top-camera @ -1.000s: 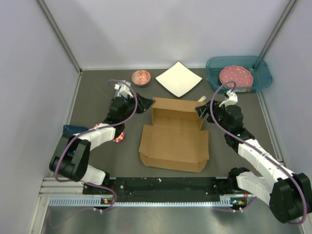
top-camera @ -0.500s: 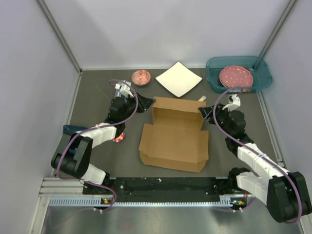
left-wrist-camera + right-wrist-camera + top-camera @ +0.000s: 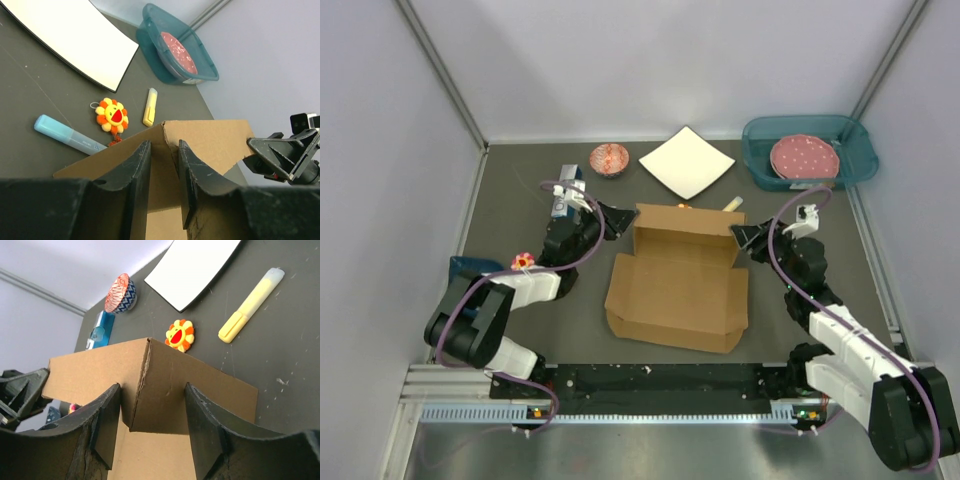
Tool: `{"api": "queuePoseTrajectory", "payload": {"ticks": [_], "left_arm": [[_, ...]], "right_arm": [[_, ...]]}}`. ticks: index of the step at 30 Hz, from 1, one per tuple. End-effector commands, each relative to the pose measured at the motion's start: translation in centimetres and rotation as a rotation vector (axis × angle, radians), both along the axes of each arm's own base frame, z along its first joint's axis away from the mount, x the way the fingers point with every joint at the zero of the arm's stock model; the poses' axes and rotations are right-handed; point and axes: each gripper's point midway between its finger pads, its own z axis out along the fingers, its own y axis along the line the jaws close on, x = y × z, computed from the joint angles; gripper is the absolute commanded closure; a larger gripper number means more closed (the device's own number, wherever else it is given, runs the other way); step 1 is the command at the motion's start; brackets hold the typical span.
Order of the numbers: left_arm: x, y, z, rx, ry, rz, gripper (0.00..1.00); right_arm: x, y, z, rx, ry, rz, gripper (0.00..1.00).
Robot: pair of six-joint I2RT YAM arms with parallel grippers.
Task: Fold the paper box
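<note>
The paper box is brown cardboard lying mid-table, with its base flat and its back wall standing. My left gripper is at the back wall's left corner. In the left wrist view the jaws of my left gripper stand narrowly apart, with the box's corner fold showing between them. My right gripper is at the back wall's right corner. In the right wrist view the right gripper is wide open, framing the corner of the box without gripping it.
A white paper sheet, a patterned bowl and a teal bin holding a pink plate stand at the back. A yellow highlighter, a flower toy and a blue pen lie just behind the box.
Both arms have shifted a little. The right gripper has shifted slightly at the right corner. The box keeps its shape and place.
</note>
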Motion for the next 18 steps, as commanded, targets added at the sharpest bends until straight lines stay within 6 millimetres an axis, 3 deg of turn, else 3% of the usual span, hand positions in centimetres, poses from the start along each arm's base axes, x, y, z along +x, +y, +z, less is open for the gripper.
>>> {"api": "queuePoseTrajectory", "payload": {"ticks": [1,12,15,18], "left_arm": [[-5.9,-0.1,-12.7,0.206,0.371,-0.107,0.79],[-7.7,0.5,-15.6,0.205,0.435,-0.107,0.80],[-7.7,0.4,-15.6,0.196,0.433,-0.113,0.80],[-7.3,0.3,-14.6,0.191,0.412,-0.109,0.79]], "right_arm": [[-7.0,-2.0,-13.4,-0.107,0.540,-0.028,0.49],[-9.4,-1.9,-15.7,-0.091,0.654,-0.045,0.49],[-9.0,-1.8,-15.2,-0.094,0.635,-0.045,0.48],[-8.0,-1.8,-13.1,-0.101,0.581,-0.045,0.45]]}}
